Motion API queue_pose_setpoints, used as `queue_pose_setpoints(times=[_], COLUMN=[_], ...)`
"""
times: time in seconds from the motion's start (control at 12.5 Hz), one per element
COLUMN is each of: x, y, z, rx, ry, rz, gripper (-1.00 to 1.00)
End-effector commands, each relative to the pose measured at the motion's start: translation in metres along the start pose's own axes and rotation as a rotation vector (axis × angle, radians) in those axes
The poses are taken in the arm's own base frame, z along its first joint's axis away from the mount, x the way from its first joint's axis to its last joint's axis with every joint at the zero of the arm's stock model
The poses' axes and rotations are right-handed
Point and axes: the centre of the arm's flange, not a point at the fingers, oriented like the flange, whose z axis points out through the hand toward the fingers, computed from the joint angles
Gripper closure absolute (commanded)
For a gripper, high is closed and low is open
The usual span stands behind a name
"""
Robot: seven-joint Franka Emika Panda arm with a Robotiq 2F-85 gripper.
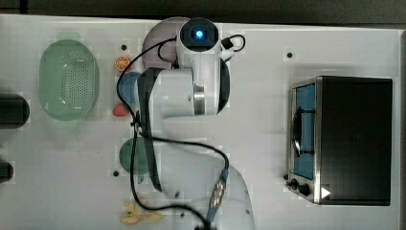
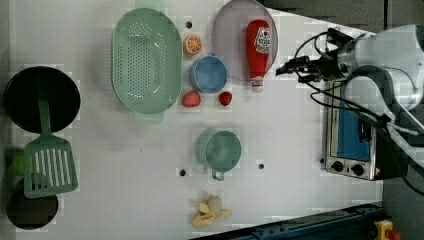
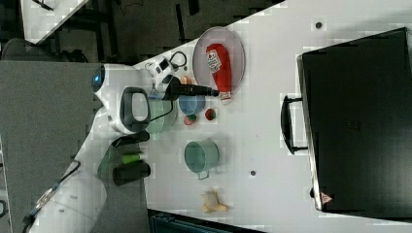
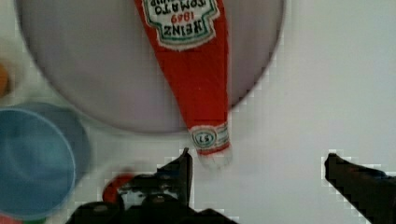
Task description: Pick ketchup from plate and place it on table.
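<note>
Item: approach to the Heinz ketchup bottle, pick not yet made.

Our gripper (image 4: 257, 163) hangs with fingers (image 4: 184, 170) spread wide and empty, above the ketchup bottle (image 4: 196, 74), which lies flat on the lilac-grey plate (image 4: 93, 70), white cap past the rim onto the white table (image 4: 327, 70). We judge it best to centre over the red body, straddle its width, descend, then close; blue bowl (image 4: 32, 158) sits near.

Gripper (image 4: 257, 163) spread wide, bare table (image 4: 327, 84) btwn fingers and beyond the far one: free room there. Ketchup (image 4: 194, 74) cap just past the near fingertip, body lying on plate (image 4: 93, 70). Blue dish (image 4: 32, 158) and strawberry (image 2: 225, 98) crowd the near finger's outer side.
</note>
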Motion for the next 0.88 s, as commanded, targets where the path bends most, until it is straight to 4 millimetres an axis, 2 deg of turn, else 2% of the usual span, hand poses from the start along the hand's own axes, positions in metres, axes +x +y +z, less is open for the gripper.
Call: queue_pose_setpoints(times=[0.08,0.4,0.88], x=[0.019,0.039,0.054], y=[-0.024,-0.038,-0.038], z=[0.022,0.062,0.106], rx=[-0.001,0.019,0.002], ry=[0.067,0.116,0.171], rz=[-0.116,-0.133,-0.167], gripper=[-1.00,-1.00,-1.00])
